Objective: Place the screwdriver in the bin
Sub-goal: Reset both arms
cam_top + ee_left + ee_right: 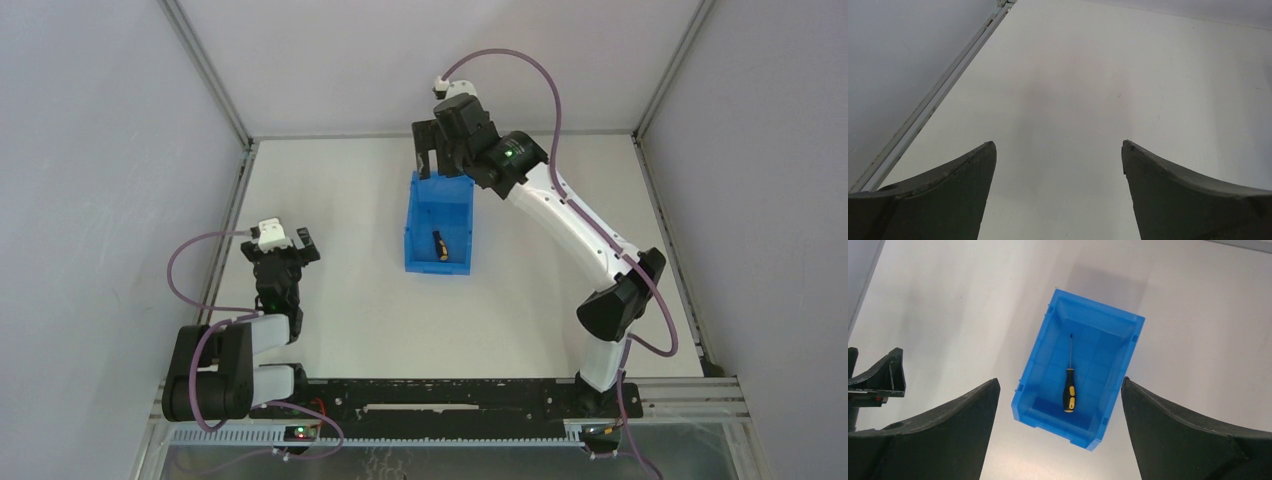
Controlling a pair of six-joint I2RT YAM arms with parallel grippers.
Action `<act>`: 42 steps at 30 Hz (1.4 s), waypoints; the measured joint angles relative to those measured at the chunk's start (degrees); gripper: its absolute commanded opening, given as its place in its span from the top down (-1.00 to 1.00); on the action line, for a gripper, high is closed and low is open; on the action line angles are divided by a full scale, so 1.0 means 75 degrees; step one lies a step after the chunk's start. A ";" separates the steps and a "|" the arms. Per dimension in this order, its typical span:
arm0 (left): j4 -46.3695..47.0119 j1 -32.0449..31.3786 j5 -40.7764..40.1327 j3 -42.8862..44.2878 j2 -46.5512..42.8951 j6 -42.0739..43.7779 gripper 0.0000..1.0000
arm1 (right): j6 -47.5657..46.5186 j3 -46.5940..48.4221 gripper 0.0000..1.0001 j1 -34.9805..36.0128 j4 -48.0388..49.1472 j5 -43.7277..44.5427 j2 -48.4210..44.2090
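The blue bin stands mid-table, seen from above in the right wrist view as the bin. The screwdriver lies flat on its floor, black-and-yellow handle toward the camera's near side; in the top view the screwdriver shows as a small dark and orange mark inside. My right gripper hovers high above the bin's far end, jaws wide and empty; the same gripper frames the bin between its fingers. My left gripper rests open at the left, empty over bare table.
A metal frame rail runs along the table's left edge, close to the left gripper. Grey walls enclose the table on three sides. The left arm's gripper shows at the left border of the right wrist view.
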 measured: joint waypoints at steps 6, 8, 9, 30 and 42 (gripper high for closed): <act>0.0000 0.0000 0.0000 0.0000 0.0000 0.0000 -1.00 | -0.0286 -0.0836 -0.99 -0.0455 0.0070 0.0003 -0.0615; 0.0000 0.0000 0.0000 0.0000 0.0000 0.0000 -1.00 | -0.0417 -0.1460 -0.99 -0.0761 0.0221 -0.0061 -0.0985; 0.0000 0.0000 0.0000 0.0000 0.0000 0.0000 -1.00 | -0.0475 -0.1824 -0.99 -0.0965 0.0332 -0.0134 -0.1195; 0.0000 0.0000 0.0000 0.0000 0.0000 0.0000 -1.00 | -0.1582 -0.5359 -0.99 -0.5502 0.1682 -0.2801 -0.4444; 0.0000 0.0000 0.0000 0.0000 0.0000 0.0000 -1.00 | -0.1798 -0.5569 -0.99 -0.5613 0.1932 -0.3337 -0.4450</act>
